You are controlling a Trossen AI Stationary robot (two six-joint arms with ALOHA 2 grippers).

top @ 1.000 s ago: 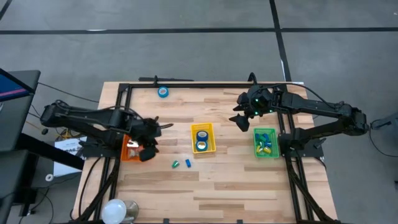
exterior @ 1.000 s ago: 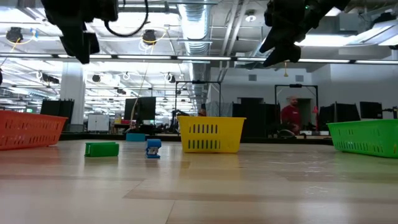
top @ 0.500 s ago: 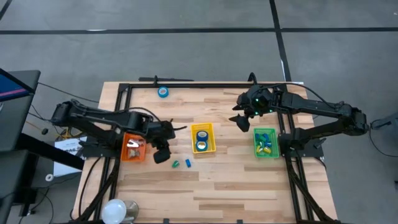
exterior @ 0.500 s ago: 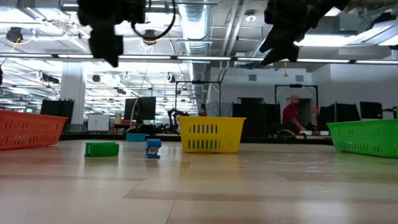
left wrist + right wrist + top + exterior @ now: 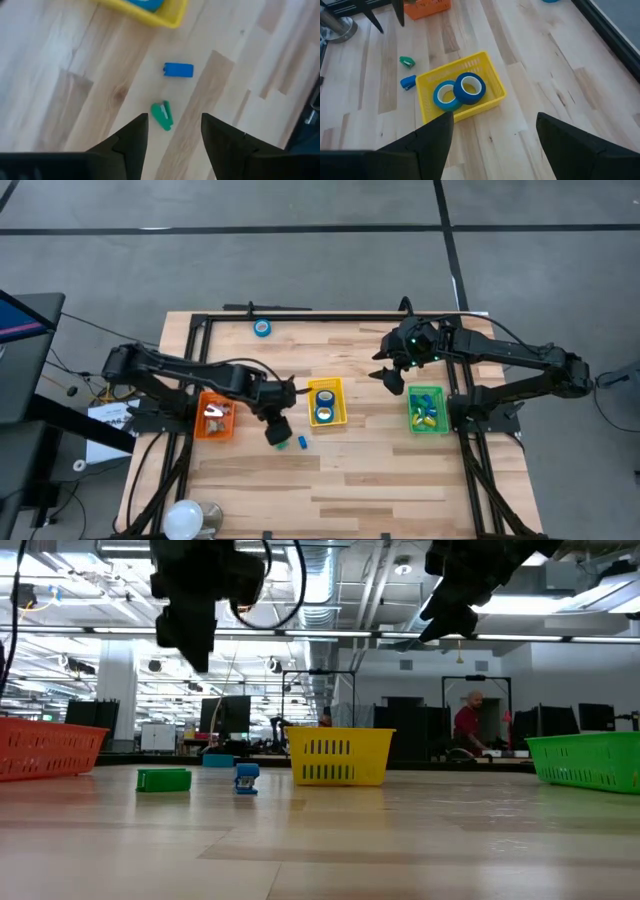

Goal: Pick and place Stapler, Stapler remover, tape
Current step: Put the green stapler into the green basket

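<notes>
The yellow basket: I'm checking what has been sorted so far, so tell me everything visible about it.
The yellow basket is a small rectangular bin, plastic by the look, with slotted walls. It stands upright on the wooden table near its middle. Two blue tape rolls lie inside, side by side and touching. Nothing else touches it; neither gripper is at it.

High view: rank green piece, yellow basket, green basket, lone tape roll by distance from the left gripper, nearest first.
Left gripper is open, hovering mid-table.
1. Green piece: on the wood, right beside the gripper.
2. Yellow basket: centre, just toward the right arm's side.
3. Lone tape roll: at the table's far edge.
4. Green basket: far across, under the right arm.
</notes>
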